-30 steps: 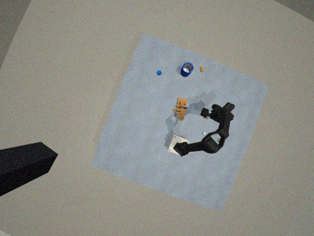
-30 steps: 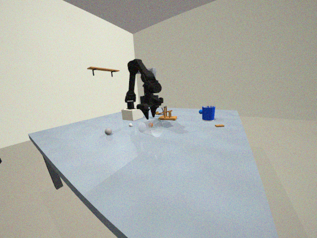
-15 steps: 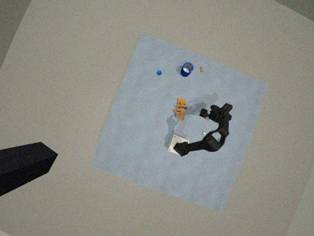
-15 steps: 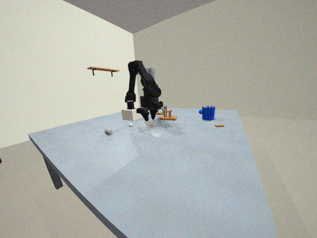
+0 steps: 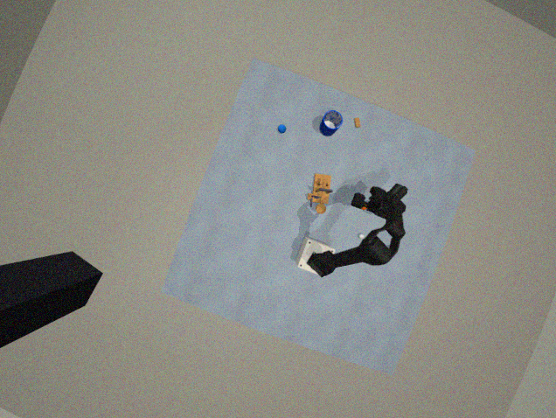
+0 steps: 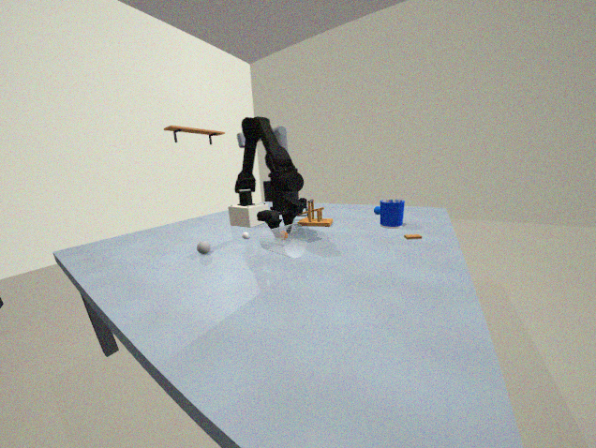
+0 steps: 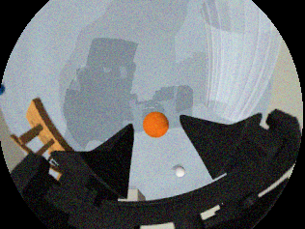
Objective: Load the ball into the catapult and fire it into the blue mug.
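Note:
A small orange ball (image 5: 364, 207) (image 7: 155, 125) lies on the blue table (image 5: 251, 278) to the right of the wooden catapult (image 5: 320, 193) (image 6: 318, 216) (image 7: 39, 130). My gripper (image 5: 359, 201) (image 6: 277, 225) (image 7: 156, 122) is low over the ball and open. Its fingers stand on either side of the ball with gaps between them and it. The blue mug (image 5: 330, 121) (image 6: 392, 213) stands upright at the far side of the table, beyond the catapult.
A blue ball (image 5: 281, 128) (image 6: 376, 210) lies left of the mug and a small orange block (image 5: 357, 121) (image 6: 412, 236) to its right. A small white ball (image 5: 360, 235) (image 6: 245, 234) (image 7: 180, 171), a grey ball (image 6: 203, 246) and a clear glass (image 6: 291, 247) lie near the arm's white base (image 5: 308, 254) (image 6: 243, 215).

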You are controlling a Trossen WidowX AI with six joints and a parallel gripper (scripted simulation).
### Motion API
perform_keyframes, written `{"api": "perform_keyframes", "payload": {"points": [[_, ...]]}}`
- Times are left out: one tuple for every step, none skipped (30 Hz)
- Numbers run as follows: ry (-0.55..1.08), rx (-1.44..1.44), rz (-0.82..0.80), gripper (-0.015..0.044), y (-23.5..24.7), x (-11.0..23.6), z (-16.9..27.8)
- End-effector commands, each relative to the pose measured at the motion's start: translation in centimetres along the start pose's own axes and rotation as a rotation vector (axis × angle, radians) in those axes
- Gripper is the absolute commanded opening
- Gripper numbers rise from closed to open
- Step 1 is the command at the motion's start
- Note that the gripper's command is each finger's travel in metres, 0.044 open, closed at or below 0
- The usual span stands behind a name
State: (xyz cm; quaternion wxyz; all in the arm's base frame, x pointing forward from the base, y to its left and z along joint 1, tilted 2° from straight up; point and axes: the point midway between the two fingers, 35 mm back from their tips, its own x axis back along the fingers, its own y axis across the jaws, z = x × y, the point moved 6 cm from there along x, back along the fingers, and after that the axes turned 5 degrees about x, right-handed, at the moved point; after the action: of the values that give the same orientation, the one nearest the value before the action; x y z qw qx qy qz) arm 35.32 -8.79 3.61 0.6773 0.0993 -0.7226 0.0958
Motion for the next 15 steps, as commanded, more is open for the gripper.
{"api": "perform_keyframes", "payload": {"points": [[0.004, 0.004, -0.008, 0.0274, 0.15, -0.6, 0.16], [0.004, 0.004, -0.008, 0.0247, 0.15, -0.6, 0.16], [0.004, 0.004, -0.008, 0.0221, 0.15, -0.6, 0.16], [0.004, 0.004, -0.008, 0.0195, 0.15, -0.6, 0.16], [0.004, 0.004, -0.008, 0.0169, 0.15, -0.6, 0.16], [0.004, 0.004, -0.008, 0.0143, 0.15, -0.6, 0.16], [0.004, 0.004, -0.008, 0.0136, 0.15, -0.6, 0.16], [0.004, 0.004, -0.008, 0.0129, 0.15, -0.6, 0.16], [0.004, 0.004, -0.008, 0.0122, 0.15, -0.6, 0.16], [0.004, 0.004, -0.008, 0.0116, 0.15, -0.6, 0.16], [0.004, 0.004, -0.008, 0.0109, 0.15, -0.6, 0.16], [0.004, 0.004, -0.008, 0.0103, 0.15, -0.6, 0.16], [0.004, 0.004, -0.008, 0.0096, 0.15, -0.6, 0.16], [0.004, 0.004, -0.008, 0.0089, 0.15, -0.6, 0.16], [0.004, 0.004, -0.008, 0.0063, 0.15, -0.6, 0.16]]}}
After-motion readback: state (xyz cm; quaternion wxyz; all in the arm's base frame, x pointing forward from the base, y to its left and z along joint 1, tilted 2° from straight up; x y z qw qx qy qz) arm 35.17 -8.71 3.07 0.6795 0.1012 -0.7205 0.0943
